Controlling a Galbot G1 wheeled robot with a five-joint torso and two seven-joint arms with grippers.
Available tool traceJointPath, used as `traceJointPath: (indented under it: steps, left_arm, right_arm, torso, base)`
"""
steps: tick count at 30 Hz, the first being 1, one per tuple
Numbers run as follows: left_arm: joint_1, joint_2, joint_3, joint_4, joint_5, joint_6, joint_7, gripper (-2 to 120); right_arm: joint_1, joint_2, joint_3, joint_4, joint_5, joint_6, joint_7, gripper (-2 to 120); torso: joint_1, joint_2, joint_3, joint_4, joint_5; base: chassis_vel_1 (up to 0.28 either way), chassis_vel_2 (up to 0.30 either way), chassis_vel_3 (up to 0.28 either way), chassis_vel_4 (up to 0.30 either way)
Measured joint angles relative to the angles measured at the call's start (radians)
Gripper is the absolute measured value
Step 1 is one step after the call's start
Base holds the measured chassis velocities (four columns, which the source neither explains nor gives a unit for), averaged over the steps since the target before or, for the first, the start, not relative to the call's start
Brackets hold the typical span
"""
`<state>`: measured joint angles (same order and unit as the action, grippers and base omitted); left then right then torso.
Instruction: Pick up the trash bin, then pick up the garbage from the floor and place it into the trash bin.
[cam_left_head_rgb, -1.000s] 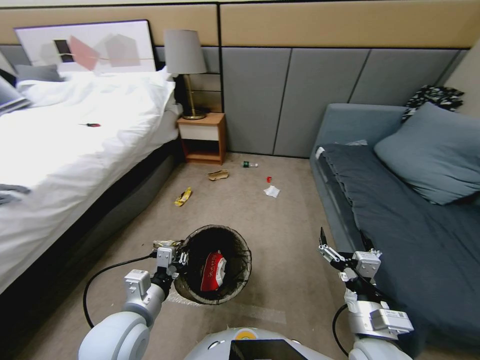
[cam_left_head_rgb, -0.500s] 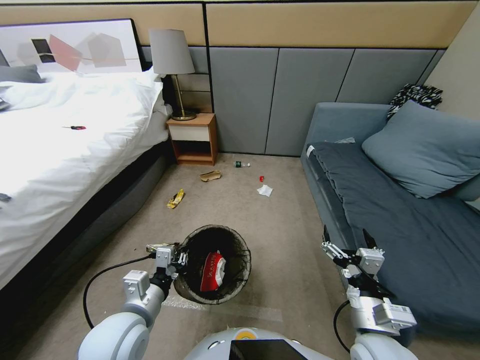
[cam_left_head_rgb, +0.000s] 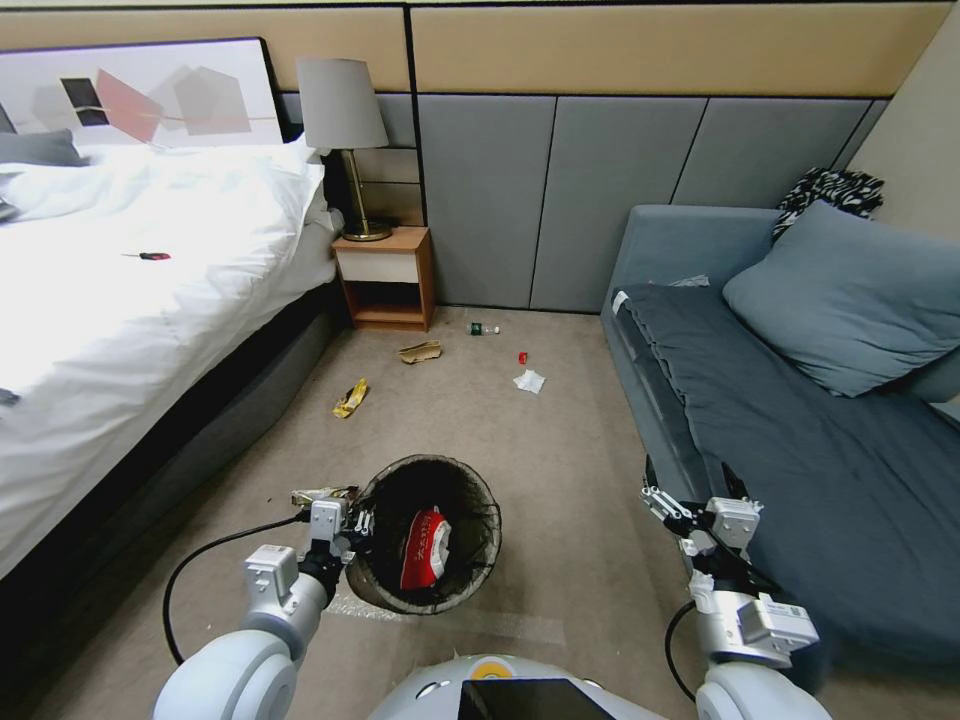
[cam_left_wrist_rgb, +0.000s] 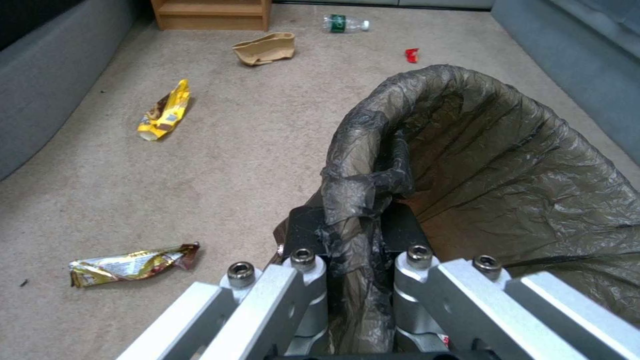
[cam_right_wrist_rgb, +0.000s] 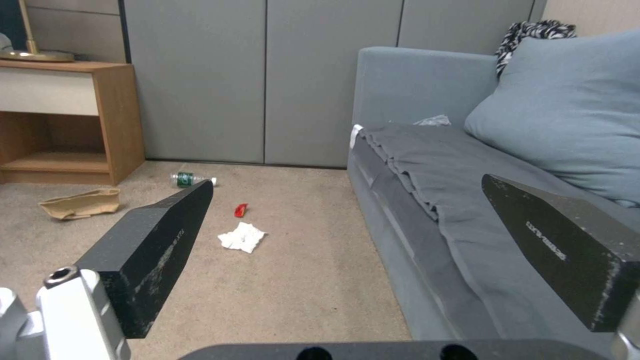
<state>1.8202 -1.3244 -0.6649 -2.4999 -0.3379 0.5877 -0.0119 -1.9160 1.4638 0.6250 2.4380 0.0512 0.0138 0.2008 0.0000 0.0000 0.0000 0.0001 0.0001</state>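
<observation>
The bag liner (cam_left_wrist_rgb: 467, 165) is hiding the bin's wall and is running off the right edge in the left wrist view. The red scrap (cam_left_head_rgb: 522, 357) on the carpet, upper centre of the head view, is looking too small to identify.

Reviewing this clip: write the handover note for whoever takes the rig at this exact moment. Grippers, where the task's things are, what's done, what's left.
Left gripper: jaws shut on the rim of the trash bin, clamping the liner.
Right gripper: jaws open, empty, held beside the sofa.
Done: bin is in hand; a red-and-white wrapper lies inside it.
Left on the carpet: gold wrapper next to the bin, yellow wrapper, brown cardboard piece, small bottle, red scrap, white paper scrap.
The screwdriver is on the bed.
</observation>
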Motion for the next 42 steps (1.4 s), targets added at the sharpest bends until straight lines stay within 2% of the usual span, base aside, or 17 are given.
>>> traceJointPath:
  steps: [26, 42]
  left_arm:
    - [-0.018, -0.064, -0.012, 0.000, 0.041, -0.004, 0.004, 7]
    - [-0.017, -0.069, -0.006, 0.000, 0.042, -0.001, 0.005, 7]
  right_arm:
    - [-0.005, 0.005, -0.064, 0.001, -0.039, 0.017, -0.003, 100]
    - [-0.020, 0.020, -0.089, -0.001, -0.073, 0.036, -0.003, 100]
  torso:
    - [0.000, 0.000, 0.000, -0.0001, -0.0001]
    - [0.000, 0.000, 0.000, -0.0003, -0.0001]
  base:
    - [-0.111, 0.109, 0.113, -0.100]
    - [-0.159, 0.152, 0.155, -0.158]
